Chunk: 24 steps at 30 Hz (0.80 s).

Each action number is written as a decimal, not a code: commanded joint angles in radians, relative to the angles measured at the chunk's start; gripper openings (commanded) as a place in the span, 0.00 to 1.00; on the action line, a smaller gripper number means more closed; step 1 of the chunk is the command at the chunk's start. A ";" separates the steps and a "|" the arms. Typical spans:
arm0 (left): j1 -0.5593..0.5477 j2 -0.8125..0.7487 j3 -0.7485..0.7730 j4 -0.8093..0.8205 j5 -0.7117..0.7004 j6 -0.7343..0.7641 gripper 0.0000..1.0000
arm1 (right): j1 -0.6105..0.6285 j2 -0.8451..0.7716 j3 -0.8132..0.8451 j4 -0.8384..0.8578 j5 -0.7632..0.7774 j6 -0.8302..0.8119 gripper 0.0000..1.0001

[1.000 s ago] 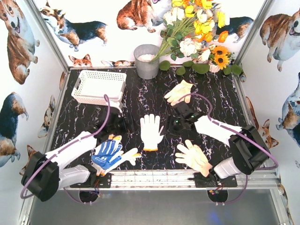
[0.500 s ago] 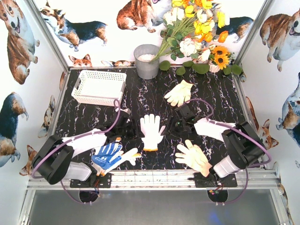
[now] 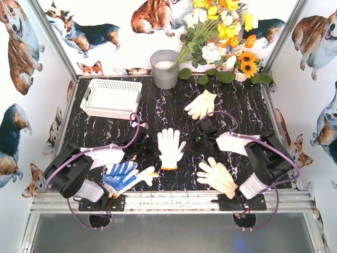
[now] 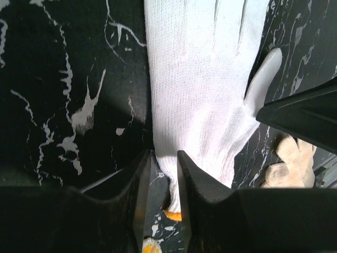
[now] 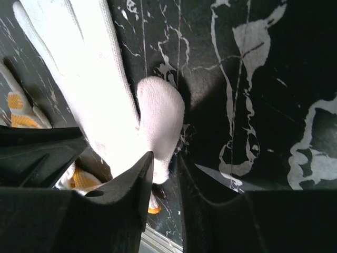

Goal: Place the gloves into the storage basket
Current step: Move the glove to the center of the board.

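At frame centre on the black marbled counter (image 3: 158, 108), both jaws are closing at opposite edges of the cream-white knitted glove (image 3: 169, 147), so lifting it toward the upper-left white lattice plastic basket (image 3: 111, 97) seems next.

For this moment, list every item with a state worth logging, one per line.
white glove: flat on the table centre, both tools at its cuff end
left tool: nearly closed on the white glove's cuff edge
right tool: nearly closed at the glove's thumb side
blue glove: lying near the left arm, untouched
peach glove: lying near the right arm, untouched
yellow glove: lying farther back, untouched
storage basket: upright, empty
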 commanded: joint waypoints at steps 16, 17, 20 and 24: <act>-0.007 0.139 0.077 0.086 -0.133 0.041 0.03 | -0.044 0.153 0.132 0.035 0.082 -0.093 0.11; -0.007 0.140 0.080 0.082 -0.150 0.046 0.03 | -0.045 0.157 0.136 0.035 0.080 -0.095 0.11; -0.007 0.145 0.098 0.063 -0.174 0.067 0.03 | -0.049 0.173 0.154 0.032 0.077 -0.103 0.10; -0.007 0.160 0.121 0.031 -0.207 0.100 0.02 | -0.051 0.178 0.160 0.035 0.081 -0.104 0.10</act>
